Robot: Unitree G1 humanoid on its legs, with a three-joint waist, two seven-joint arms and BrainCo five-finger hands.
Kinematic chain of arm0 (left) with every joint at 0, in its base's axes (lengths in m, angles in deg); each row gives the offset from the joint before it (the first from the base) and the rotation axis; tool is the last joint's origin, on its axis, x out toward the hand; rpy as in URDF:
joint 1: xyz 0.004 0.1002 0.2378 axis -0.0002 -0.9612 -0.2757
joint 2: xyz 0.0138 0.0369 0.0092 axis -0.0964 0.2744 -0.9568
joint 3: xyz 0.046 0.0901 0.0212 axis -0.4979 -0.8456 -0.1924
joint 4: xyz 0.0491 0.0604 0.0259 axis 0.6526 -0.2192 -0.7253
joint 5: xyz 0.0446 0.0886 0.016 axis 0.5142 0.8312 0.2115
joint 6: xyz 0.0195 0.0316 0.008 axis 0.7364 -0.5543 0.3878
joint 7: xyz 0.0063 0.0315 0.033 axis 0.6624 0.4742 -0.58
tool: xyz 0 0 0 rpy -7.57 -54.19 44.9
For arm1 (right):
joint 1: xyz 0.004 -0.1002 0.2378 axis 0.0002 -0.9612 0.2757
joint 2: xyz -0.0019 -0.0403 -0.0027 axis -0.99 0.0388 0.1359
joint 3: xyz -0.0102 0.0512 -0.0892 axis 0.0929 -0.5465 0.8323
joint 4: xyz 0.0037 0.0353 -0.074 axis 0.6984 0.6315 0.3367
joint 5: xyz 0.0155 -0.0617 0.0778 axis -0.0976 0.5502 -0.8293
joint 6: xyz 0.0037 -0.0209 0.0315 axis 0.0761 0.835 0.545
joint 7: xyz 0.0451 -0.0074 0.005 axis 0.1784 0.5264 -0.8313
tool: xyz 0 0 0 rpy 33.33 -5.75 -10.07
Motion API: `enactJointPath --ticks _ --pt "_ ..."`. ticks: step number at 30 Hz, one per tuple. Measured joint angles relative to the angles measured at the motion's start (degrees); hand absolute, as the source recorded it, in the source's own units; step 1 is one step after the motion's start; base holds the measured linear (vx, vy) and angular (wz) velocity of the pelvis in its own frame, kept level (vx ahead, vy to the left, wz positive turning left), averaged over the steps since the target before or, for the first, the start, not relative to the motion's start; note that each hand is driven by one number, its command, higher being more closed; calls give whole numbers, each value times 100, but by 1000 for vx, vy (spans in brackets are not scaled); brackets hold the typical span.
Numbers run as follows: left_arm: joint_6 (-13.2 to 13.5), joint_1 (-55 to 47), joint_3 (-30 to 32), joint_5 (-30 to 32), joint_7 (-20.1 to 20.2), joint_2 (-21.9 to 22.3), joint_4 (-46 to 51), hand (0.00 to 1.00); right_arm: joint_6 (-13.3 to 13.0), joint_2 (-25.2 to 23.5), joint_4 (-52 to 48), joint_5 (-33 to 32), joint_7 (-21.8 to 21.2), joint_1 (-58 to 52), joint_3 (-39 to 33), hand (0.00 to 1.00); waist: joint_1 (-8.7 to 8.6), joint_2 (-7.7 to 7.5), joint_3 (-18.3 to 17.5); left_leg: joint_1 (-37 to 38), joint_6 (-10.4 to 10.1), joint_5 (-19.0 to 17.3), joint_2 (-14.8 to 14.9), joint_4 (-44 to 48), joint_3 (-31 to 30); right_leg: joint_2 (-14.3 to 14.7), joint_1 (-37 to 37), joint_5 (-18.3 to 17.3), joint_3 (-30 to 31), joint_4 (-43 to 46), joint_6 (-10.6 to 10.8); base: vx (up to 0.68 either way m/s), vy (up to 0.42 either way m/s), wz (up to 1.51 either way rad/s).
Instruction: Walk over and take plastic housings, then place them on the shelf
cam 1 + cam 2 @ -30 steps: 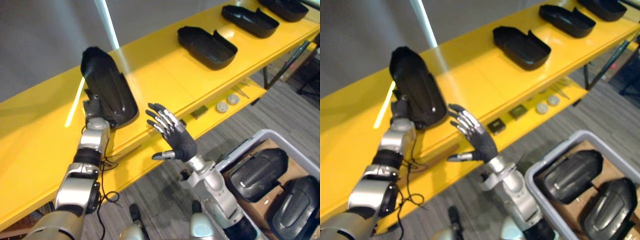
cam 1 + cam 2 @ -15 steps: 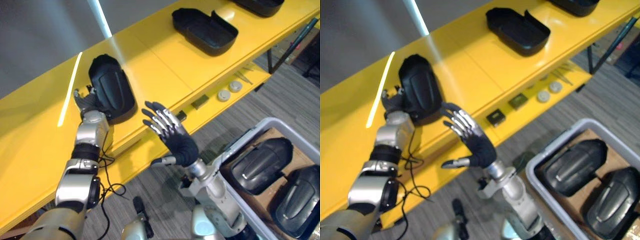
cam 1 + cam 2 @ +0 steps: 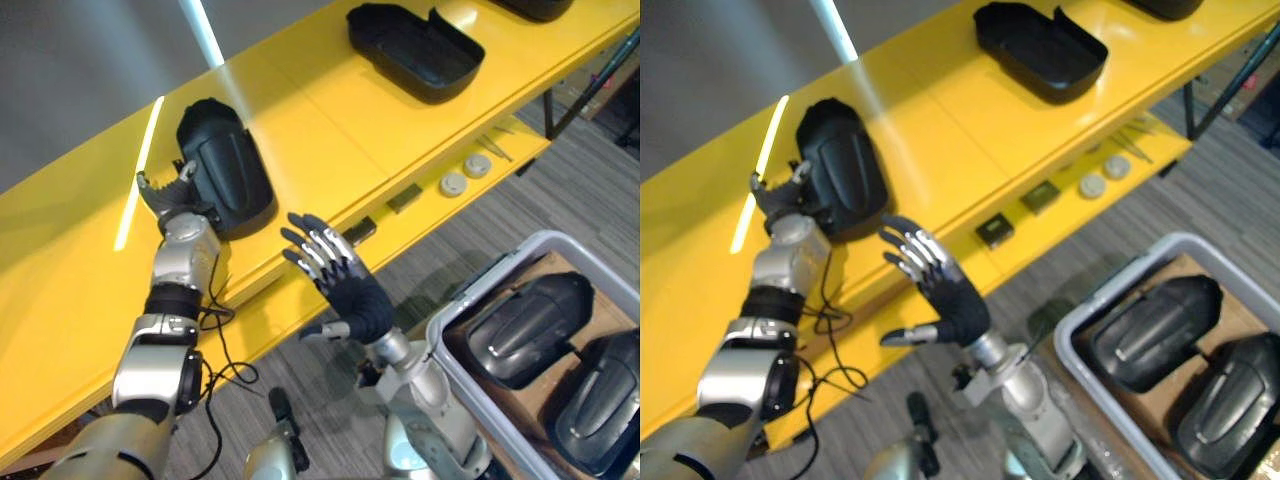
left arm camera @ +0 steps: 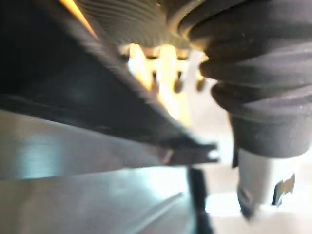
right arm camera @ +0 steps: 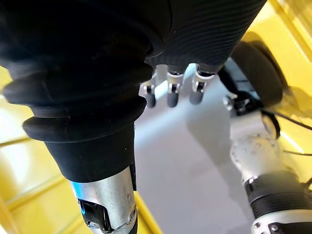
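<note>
Plastic housing, black, lies dome-up on the yellow shelf; a second housing lies further along the shelf, hollow side up. The grey bin at lower right holds two more housings, side by side. The left hand sits just beside the first housing's edge, fingers spread and grasping nothing; whether they touch it cannot be told. The right hand is raised before the shelf edge, fingers fanned wide and empty.
</note>
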Motion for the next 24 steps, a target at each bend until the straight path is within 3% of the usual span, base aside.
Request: enactJointPath --ticks 4,5,8,10,11,15,19,24 --pt "686 -153 -42 34 204 -248 318 0 -185 130 318 331 -4 -44 -123 0 -27 -2 -2 73 0 -2 10 -1 -137 -1 231 -10 -156 -100 -2 1 -14 16" --pt "988 -560 -8 73 388 -289 899 0 -248 148 474 518 2 -55 -234 0 -9 -1 -7 97 -1 0 6 -1 -231 0 348 -1 -247 -167 3 9 -13 27" --pt "1288 -1628 105 110 701 -286 2064 0 -365 154 685 669 23 -80 -473 0 172 4 -29 202 -3 -2 4 -1 -314 2 580 7 -355 -302 9 29 -8 19" --pt "1348 -2480 371 136 893 -153 2994 0 -455 156 793 786 46 -66 -633 0 257 9 -62 240 -4 -2 2 -1 -438 2 784 21 -532 -431 15 46 -18 37" --pt "1381 -3256 575 265 1039 114 3753 0 -468 162 918 880 142 -51 -807 0 365 9 -146 249 -5 -3 -10 -1 -595 5 961 28 -690 -556 14 27 -18 38" --pt "1450 -4833 830 578 1297 696 4943 0 -473 179 1168 879 276 82 -1173 0 753 1 -463 243 -19 -12 -35 -2 -879 21 1273 36 -1055 -783 12 26 -22 41" --pt "1558 -5948 888 1040 1532 1099 5540 0 -409 176 1390 910 273 439 -1170 0 1053 -30 -685 241 -43 5 -71 -5 -1099 24 1455 29 -1265 -890 1 -17 -11 30" --pt "1909 -6575 877 1197 1817 1475 5964 0 -298 170 1737 971 269 669 -956 0 1228 -142 -820 140 -43 26 -113 -32 -1363 37 1612 1 -1578 -987 -42 -46 -12 27"
